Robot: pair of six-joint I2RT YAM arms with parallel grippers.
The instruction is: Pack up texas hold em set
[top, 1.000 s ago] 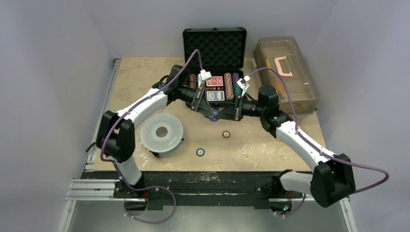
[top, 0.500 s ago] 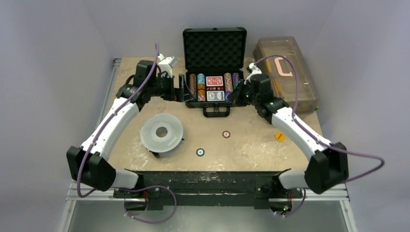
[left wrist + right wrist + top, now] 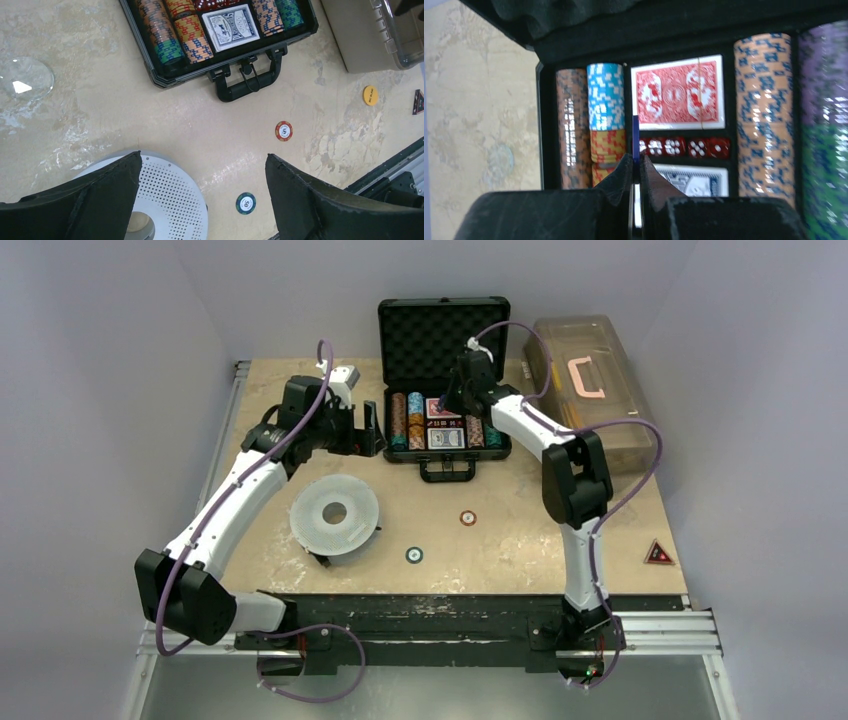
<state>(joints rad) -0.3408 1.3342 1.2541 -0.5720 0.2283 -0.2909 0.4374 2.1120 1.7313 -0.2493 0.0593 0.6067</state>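
Open case point(image 3: 443, 340) at your table's point(image 3: 520, 530) far edge, two decks point(image 3: 678, 92) inside.
Left gripper point(image 3: 202, 162) apart; right gripper point(image 3: 636, 167) pinches one blue piece point(image 3: 635, 137) over it; one red chip point(image 3: 467, 517), one green chip point(image 3: 414, 554), one yellow button point(image 3: 370, 95) loose.

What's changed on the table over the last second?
The left hand opened and drew back from the front of the case to its left side. The right hand swung from the front to over the case, shut on a thin blue piece. The case, white disc, red chip and green chip stayed put.
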